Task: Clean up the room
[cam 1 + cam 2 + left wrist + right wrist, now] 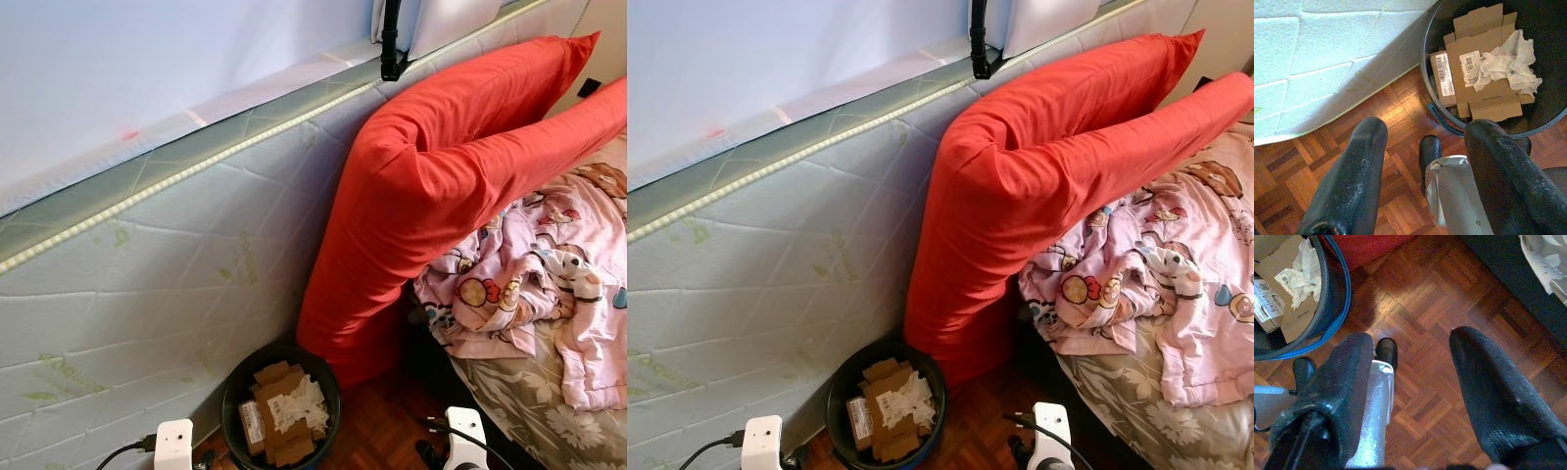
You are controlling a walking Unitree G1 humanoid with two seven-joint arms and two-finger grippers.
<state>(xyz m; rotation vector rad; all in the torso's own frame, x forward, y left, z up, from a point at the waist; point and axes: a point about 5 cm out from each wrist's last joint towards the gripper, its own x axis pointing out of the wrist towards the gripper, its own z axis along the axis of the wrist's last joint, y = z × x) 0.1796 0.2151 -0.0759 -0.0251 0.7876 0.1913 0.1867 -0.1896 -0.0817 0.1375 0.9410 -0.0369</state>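
One bin, one red pillow, two open grippers.

This is a bedroom in a home. A quilted white mattress stands on its edge along the left, leaning against a pale wall. A long red pillow is propped against it. To the right lies a bed with a grey floral sheet and a crumpled pink cartoon-print blanket. Near the mattress foot, a black waste bin holding cardboard and crumpled paper sits on wooden parquet flooring.
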